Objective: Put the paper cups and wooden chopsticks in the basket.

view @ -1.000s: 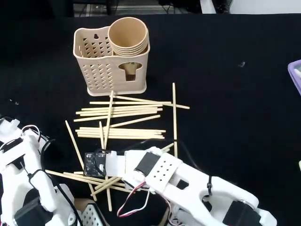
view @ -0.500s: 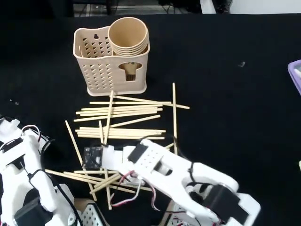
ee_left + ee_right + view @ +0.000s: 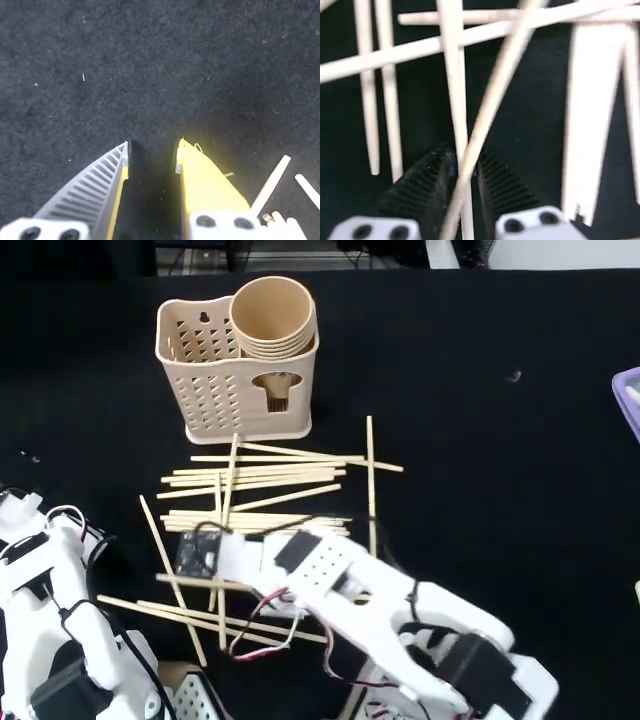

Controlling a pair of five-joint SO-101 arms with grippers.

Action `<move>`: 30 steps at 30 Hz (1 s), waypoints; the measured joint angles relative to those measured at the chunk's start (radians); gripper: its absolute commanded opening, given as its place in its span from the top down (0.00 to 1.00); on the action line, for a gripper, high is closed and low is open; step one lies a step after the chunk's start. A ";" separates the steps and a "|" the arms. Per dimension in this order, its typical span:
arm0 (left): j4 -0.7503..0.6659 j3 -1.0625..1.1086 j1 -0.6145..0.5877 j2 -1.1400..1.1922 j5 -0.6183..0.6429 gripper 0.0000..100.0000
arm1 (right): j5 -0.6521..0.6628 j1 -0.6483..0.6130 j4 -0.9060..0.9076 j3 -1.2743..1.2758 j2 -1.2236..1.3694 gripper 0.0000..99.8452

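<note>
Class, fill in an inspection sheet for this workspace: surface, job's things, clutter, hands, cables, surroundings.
Surface: black cloth, bare beside the pile.
Job's things: paper cups stacked in the basket; chopsticks scattered on the cloth in front of it.
Clutter: purple object at the table's edge.
Hands: right hand shut on a chopstick; left hand open over bare cloth.
Cables: red and white wires along the right arm.
Surroundings: dark, too unclear to tell.

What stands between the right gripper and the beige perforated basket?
Between the right gripper and the beige perforated plastic basket, loose wooden chopsticks lie flat on the black table; nothing upright. Stacked paper cups fill one compartment.
</note>
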 measured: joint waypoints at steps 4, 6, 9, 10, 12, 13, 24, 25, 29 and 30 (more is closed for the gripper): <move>0.000 0.000 0.000 0.000 0.000 0.84 | -0.035 0.060 -0.029 0.035 -0.057 0.99; 0.000 0.000 0.000 0.000 0.000 0.84 | -0.044 0.089 -0.069 0.060 -0.063 0.99; 0.000 0.000 0.000 0.000 0.000 0.84 | -0.048 0.109 -0.103 0.080 -0.063 0.95; 0.000 0.000 0.000 0.000 0.000 0.84 | -0.048 0.109 -0.106 0.080 -0.063 0.93; 0.000 0.000 0.000 0.000 0.000 0.84 | -0.048 0.109 -0.109 0.081 -0.063 0.89; 0.000 0.000 0.000 0.000 0.000 0.84 | -0.054 0.109 -0.112 0.083 -0.063 0.88; 0.000 0.000 0.000 0.000 0.000 0.84 | -0.095 0.109 -0.118 0.084 -0.063 0.94; 0.000 0.000 0.000 0.000 0.000 0.84 | -0.095 0.109 -0.118 0.084 -0.063 0.92; 0.000 0.000 0.000 0.000 0.000 0.84 | -0.095 0.109 -0.118 0.084 -0.063 0.90; 0.000 0.000 0.000 0.000 0.000 0.84 | -0.095 0.109 -0.118 0.084 -0.063 0.90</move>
